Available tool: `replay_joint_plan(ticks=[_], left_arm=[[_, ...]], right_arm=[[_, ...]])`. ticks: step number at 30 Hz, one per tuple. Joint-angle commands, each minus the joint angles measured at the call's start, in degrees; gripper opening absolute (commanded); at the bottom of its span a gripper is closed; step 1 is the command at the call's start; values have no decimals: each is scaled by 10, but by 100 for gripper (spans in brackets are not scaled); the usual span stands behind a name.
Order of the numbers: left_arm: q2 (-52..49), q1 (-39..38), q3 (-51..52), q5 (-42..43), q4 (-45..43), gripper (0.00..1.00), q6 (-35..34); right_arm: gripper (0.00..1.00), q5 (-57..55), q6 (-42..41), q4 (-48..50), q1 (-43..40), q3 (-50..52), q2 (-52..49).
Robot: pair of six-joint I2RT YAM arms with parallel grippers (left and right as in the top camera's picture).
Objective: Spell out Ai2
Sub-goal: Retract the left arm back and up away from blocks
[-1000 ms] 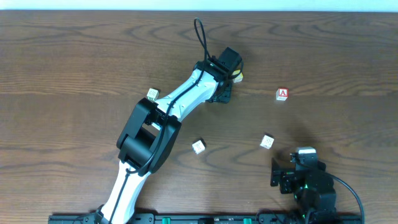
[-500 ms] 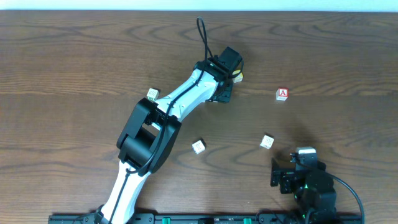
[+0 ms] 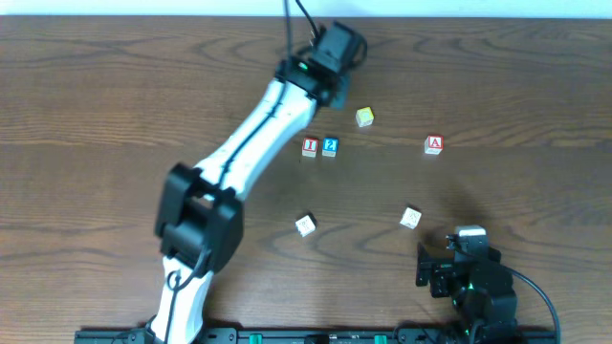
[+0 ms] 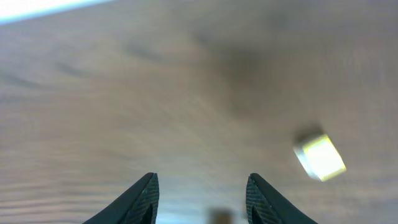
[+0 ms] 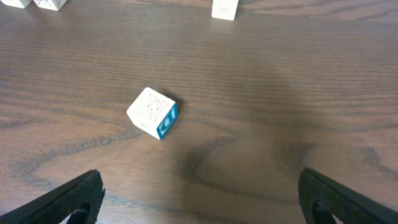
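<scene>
Left arm (image 3: 258,124) swung up-table since a second ago, uncovering blocks | overhead: I block (image 3: 309,146) just beside 2 block (image 3: 330,146) on tabletop (image 3: 115,105), A block (image 3: 434,144) well apart to their right, yellow block (image 3: 364,117) near 2 | left wrist: left jaws part open, empty | right wrist: right jaws wide, empty, white block (image 5: 153,112) ahead

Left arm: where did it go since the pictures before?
The left arm swung away toward the far edge of the table, jaws open and empty. That uncovered the I block and 2 block, side by side. The A block, yellow block, two pale blocks and right arm stayed put.
</scene>
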State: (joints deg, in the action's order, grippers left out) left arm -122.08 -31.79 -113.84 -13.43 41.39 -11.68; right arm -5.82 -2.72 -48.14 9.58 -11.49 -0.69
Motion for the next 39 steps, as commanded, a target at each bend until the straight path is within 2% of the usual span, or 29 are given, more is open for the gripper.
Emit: replay_joint_plan(ticks=[1,11,21,22,25,27,30,39], left_arm=[[32,49,-16,-114,0,46,16],[31,242,-16,43,-56,52,23],[27,318,-16,57,-105,60,23],[27,319,-16,59,-108,60,23],[27,322,-16,81,-116,63,23],[27,322,-16,98,-116,63,23],[27,321,-16,117,-119,63,23],[27,320,-16,120,-110,66,46]], right_arm=[[99,0,7,-1,-4,7,4],[99,1,7,-1,-4,7,4],[99,-10,14,8,-4,7,4],[99,-22,17,31,-4,7,4],[99,-25,3,183,-4,7,4],[99,-26,-54,296,-4,7,4],[99,-27,-183,425,-4,7,4],[99,-187,-234,582,-13,4,-9]])
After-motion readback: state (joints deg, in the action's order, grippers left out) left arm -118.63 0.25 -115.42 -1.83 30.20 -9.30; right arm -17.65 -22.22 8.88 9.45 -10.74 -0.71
